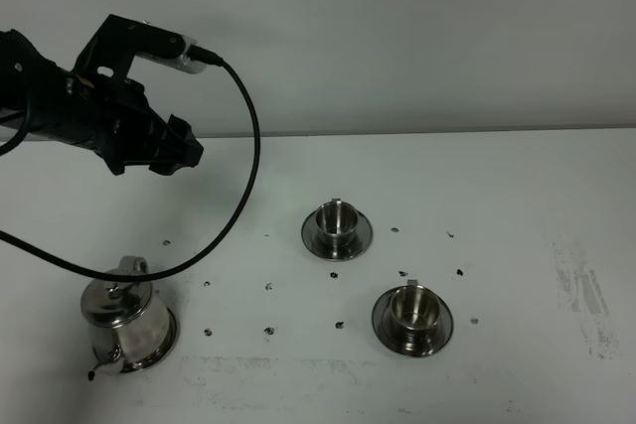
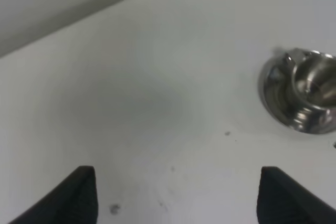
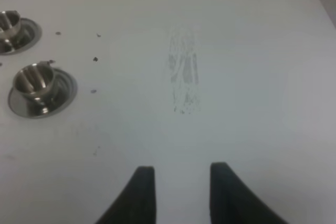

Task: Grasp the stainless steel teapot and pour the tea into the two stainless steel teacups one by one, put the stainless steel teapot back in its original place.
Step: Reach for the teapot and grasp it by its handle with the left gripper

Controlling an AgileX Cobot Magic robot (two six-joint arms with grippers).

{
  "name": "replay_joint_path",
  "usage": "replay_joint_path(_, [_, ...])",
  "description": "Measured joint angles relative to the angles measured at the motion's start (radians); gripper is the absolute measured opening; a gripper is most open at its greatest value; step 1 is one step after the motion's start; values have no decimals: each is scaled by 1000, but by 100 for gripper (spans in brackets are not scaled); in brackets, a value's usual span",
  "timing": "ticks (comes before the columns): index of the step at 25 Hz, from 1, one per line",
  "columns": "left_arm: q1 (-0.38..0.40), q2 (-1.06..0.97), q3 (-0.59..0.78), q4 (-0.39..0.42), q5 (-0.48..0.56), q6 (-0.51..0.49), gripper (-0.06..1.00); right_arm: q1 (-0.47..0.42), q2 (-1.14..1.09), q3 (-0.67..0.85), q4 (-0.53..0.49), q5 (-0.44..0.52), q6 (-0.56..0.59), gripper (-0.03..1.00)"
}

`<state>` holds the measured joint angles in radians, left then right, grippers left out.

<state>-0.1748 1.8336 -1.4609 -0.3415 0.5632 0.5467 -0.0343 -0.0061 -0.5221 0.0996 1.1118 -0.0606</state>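
The stainless steel teapot (image 1: 121, 317) stands upright on its wide saucer (image 1: 167, 341) at the front left, spout toward the front edge. The two teacups on saucers stand at mid-table (image 1: 338, 219) and front right of it (image 1: 411, 309). My left gripper (image 1: 177, 149) hangs open and empty above the table, well behind and above the teapot. In the left wrist view its fingertips (image 2: 79, 195) are wide apart around bare table, with one teacup (image 2: 311, 88) off to the side. My right gripper (image 3: 181, 192) is open a little and empty over bare table; both teacups (image 3: 34, 81) (image 3: 10, 24) lie far from it.
A black cable (image 1: 243, 176) loops from the left arm down over the table toward the teapot. Small dark specks (image 1: 268, 330) dot the white table between teapot and cups. A grey scuff mark (image 3: 184, 77) lies on the right side of the table.
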Motion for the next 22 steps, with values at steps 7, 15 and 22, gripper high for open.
replay_joint_path(7, [0,0,-102,25,120,-93,64,0,0,0,0,-1,0,24])
replay_joint_path(15, [10,0,-111,145,142,-204,64,0,0,0,0,-1,0,24])
replay_joint_path(22, [20,38,-112,202,189,-320,64,0,-1,0,1,-1,0,24])
